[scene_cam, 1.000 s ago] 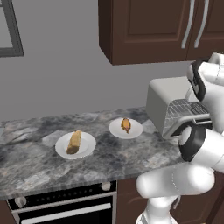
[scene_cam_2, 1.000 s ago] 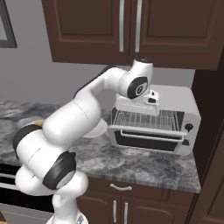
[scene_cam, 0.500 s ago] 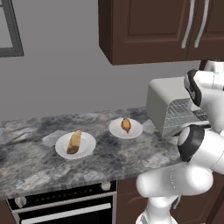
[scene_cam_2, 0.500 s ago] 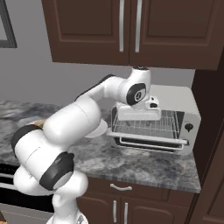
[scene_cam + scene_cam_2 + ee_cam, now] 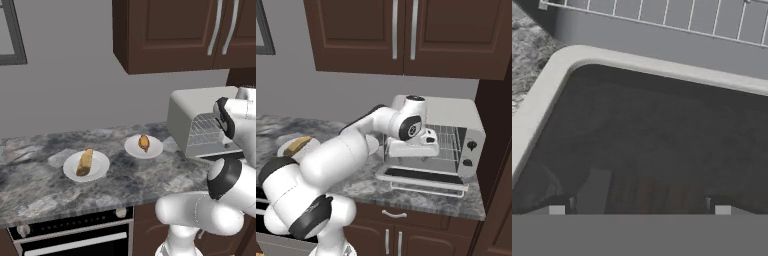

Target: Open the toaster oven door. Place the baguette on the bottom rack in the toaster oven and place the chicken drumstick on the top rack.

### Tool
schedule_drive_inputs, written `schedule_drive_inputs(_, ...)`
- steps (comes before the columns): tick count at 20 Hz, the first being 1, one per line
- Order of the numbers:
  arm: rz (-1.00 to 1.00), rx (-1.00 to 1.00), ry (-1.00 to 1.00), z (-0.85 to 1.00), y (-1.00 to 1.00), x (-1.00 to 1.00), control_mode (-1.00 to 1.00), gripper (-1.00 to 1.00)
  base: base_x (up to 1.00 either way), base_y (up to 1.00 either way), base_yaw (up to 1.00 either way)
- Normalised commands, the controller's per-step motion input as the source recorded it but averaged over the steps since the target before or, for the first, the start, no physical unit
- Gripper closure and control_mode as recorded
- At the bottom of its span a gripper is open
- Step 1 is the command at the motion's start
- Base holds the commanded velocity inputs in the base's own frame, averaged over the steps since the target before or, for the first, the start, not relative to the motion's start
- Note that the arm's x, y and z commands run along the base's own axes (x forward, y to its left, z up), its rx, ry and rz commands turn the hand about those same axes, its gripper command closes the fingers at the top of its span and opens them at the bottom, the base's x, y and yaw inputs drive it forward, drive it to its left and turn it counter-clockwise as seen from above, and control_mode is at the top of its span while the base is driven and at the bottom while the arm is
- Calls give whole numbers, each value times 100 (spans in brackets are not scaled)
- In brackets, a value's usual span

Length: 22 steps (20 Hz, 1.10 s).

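The toaster oven (image 5: 456, 125) stands at the counter's right end, its door (image 5: 423, 174) mostly open but not yet flat, with the dark glass facing up. Wire racks (image 5: 448, 142) show inside the cavity. My gripper (image 5: 406, 156) hangs just above the lowered door, open and holding nothing. In the hand view the fingertips (image 5: 556, 210) stand wide apart over the door (image 5: 652, 135), with a rack's wire grid (image 5: 677, 12) beyond its frame. The baguette (image 5: 85, 162) lies on a white plate (image 5: 100, 172). The chicken drumstick (image 5: 144, 143) lies on a smaller plate (image 5: 155, 150) nearer the oven.
Dark wood cabinets (image 5: 175, 35) hang above the toaster oven. A range with knobs (image 5: 70, 232) sits below the counter's front edge. A tall dark panel (image 5: 496, 165) borders the oven's right side.
The oven door has swung further down but is not yet flat. My hand has moved down and outward with it, staying open.
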Motion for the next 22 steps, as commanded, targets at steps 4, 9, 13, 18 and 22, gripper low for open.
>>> schedule_drive_inputs(4, 0, 0, 0, -57, 5, -36, -100, -100, 0, 0, 0)
schedule_drive_inputs(9, 0, 0, 0, -25, 0, 1, -100, -100, 0, 0, 0)
schedule_drive_inputs(13, 0, 0, -3, 0, 0, 9, -100, -100, 0, 0, 0)
schedule_drive_inputs(18, -10, 3, -18, 0, -3, 18, -100, -100, 0, 0, 0)
schedule_drive_inputs(22, -23, 12, -17, 0, -9, 23, -100, -100, 0, 0, 0)
